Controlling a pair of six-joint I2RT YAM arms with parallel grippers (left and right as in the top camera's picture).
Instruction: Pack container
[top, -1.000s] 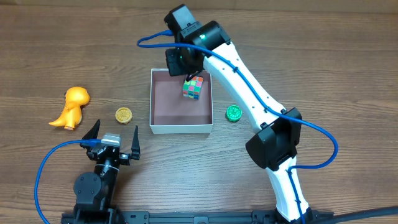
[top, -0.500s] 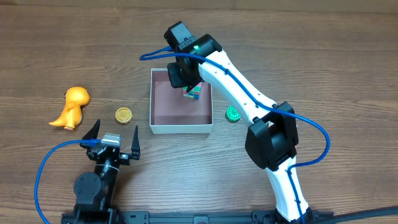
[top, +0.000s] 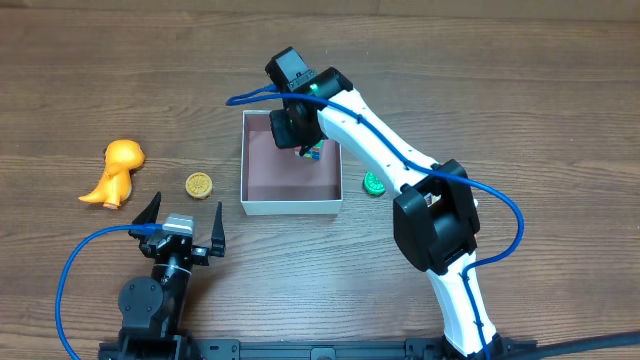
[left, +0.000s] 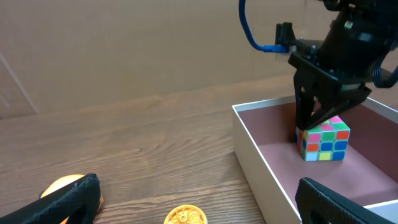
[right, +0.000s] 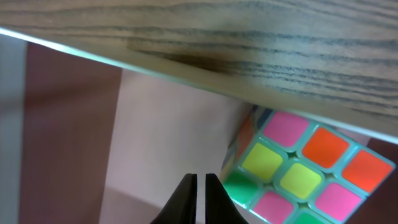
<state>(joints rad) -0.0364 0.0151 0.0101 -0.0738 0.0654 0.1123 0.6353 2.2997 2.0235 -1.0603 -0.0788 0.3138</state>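
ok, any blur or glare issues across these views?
Overhead: sharp, evenly lit, no glare. Left wrist: cube crisp, left gripper's fingers dark and blurred at the bottom edge. Right wrist: very close, cube and container wall slightly soft.

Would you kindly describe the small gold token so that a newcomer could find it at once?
Start at the white-walled container in the middle of the table. Just off its left wall, apart from it, lies the gold token. It is flat, round and embossed, unlike the taller orange dinosaur further left.
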